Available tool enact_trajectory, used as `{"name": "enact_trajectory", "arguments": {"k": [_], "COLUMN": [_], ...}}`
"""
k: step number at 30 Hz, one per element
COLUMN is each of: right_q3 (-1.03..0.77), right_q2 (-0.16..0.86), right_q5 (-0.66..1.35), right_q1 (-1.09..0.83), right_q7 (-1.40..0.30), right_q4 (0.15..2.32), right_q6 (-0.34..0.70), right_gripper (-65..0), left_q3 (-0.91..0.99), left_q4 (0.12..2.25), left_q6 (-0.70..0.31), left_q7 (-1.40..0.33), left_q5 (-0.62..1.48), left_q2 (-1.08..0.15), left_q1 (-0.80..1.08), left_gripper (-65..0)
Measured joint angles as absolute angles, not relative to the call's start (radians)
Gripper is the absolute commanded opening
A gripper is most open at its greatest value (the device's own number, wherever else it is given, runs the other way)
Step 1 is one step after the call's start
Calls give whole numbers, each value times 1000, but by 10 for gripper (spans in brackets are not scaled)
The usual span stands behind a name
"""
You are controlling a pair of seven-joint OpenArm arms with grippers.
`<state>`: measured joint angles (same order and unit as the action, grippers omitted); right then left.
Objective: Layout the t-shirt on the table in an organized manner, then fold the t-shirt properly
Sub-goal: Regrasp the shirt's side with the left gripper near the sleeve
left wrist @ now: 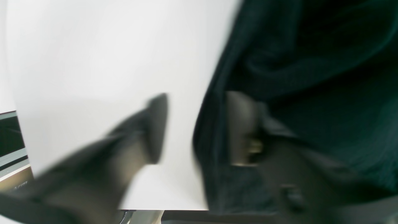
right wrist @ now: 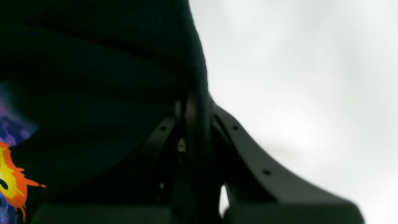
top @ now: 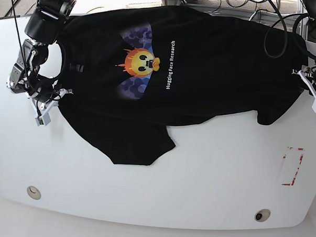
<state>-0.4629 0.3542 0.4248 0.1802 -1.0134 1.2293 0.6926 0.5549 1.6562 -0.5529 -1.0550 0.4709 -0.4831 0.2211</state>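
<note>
The black t-shirt point(top: 202, 62) lies spread across the far half of the white table point(top: 197, 178), print point(top: 142, 62) facing up, with one sleeve folded toward the front. My right gripper point(right wrist: 192, 102) is shut on the shirt's edge point(right wrist: 93, 77); in the base view this gripper point(top: 53, 93) sits at the shirt's left side. My left gripper point(left wrist: 199, 102) is open at the cloth's edge point(left wrist: 311, 93), one finger point(left wrist: 155, 127) over bare table point(left wrist: 93, 46), the other finger point(left wrist: 242, 127) against the cloth. This gripper point(top: 310, 88) appears at the shirt's right side in the base view.
A red tape mark point(top: 292, 166) lies at the right front. Two small round holes point(top: 33, 192) point(top: 262, 214) sit near the front edge. Cables point(top: 277, 29) hang over the shirt's back right. The table's edge point(left wrist: 155, 210) runs close below the left gripper.
</note>
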Motion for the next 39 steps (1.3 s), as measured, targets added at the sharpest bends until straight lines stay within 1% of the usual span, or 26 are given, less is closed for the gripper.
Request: {"name": "enact_trajectory", "arguments": {"k": [1,3,16,22,28,39], "right_q3": [-463,-463,-463,-463,-463,-459], "right_q2": [355,355,329,327,327,327], "right_q5": [425,422,422,422,423,423], "right_q1": [180,180,180,180,180,180], "right_q7": [-1013,-1013,-1013,-1013,-1013,-1013], "right_q4": [1229,1229,1229,1229,1229,1229], "right_q6": [693,693,692,692,692,692], "right_gripper": [-650,-650,-650,-650,-650,-648], "left_q3": [555,555,580,535,462,411], "left_q4": [1657,1657,1661,1634,1542,1346], "left_q6": [-551,-551,-555,-554,-556,-554], "left_q7": [-1055,-1055,-1056,-1058,-1054,-1047], "left_q5": [472,472,474,471,482,472], "left_q2": [-483,-483,-479,-463,-444,-408], "left_q1": [219,218,124,49,-30,-136], "left_gripper": [-219,-213,-208,-207,-207,-208]}}
